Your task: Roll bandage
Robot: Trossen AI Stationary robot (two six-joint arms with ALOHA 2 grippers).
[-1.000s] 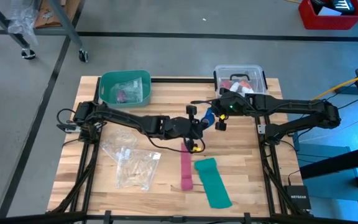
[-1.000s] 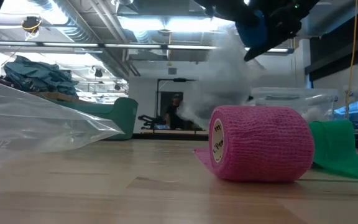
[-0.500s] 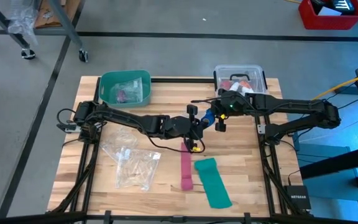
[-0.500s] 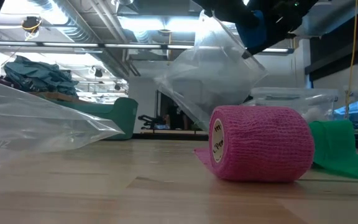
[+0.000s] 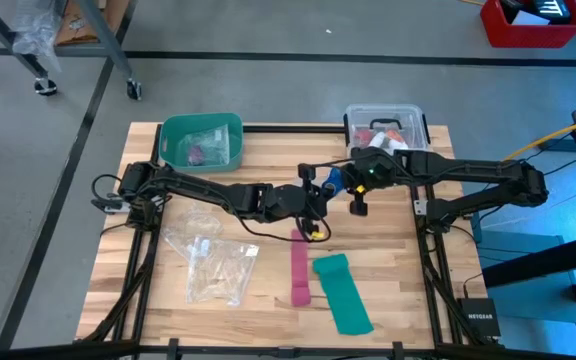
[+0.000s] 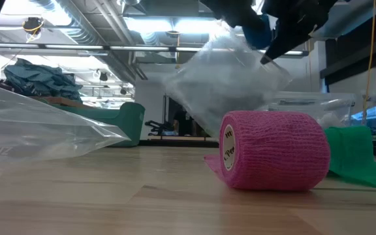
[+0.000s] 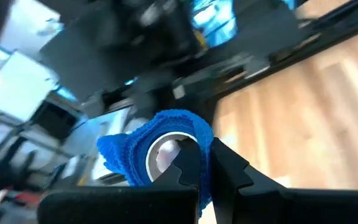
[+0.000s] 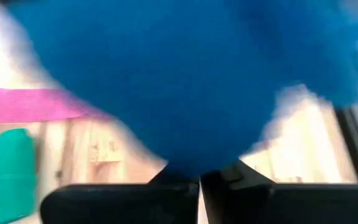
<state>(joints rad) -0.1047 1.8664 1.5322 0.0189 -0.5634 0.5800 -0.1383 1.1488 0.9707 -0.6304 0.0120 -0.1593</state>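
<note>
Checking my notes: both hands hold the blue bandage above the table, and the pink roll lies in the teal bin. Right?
Not quite. The high view shows the pink roll lying partly unrolled on the table, beside the green strip, not in the teal bin. The rest holds: the left hand and right hand both hold the bandage above the table.
</note>
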